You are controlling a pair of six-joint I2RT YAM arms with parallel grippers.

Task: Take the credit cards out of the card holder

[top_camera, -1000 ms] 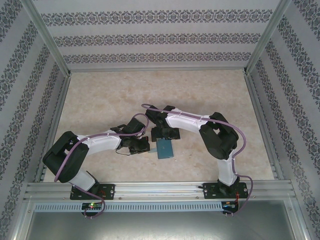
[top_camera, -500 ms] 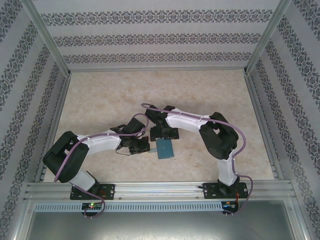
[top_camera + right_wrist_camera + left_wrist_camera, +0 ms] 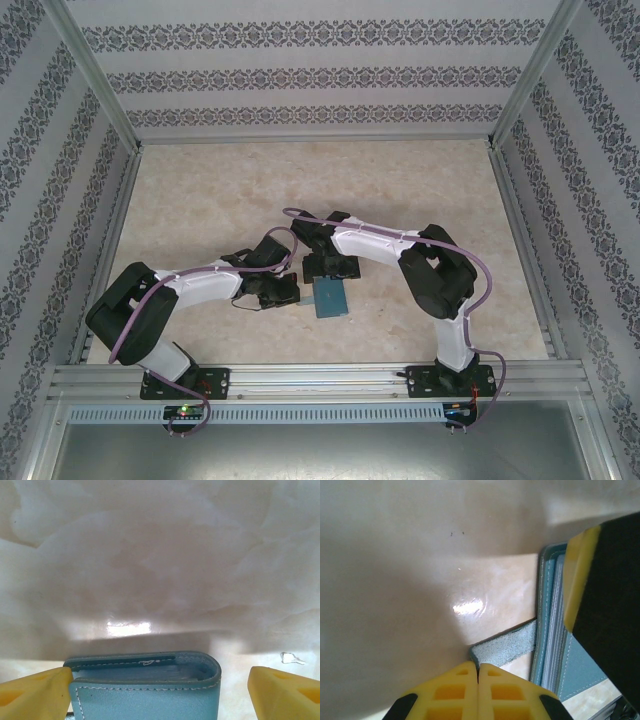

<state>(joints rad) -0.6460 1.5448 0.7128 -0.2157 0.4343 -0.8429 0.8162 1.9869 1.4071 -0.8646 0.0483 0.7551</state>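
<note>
My left gripper (image 3: 478,677) is closed tight, its tips at the end of the grey tab (image 3: 505,649); I cannot tell if it pinches it. My right gripper (image 3: 159,680) stands wide around the teal card holder (image 3: 145,692), one finger touching its edge. The holder lies on the table (image 3: 160,555), nearly folded, and thin pale edges (image 3: 551,630) show between its covers.

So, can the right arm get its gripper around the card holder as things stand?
Probably yes. The right gripper is open with a finger on each side of the folded card holder, and nothing else sits between them. The left gripper, shut, is by the grey tab.
</note>
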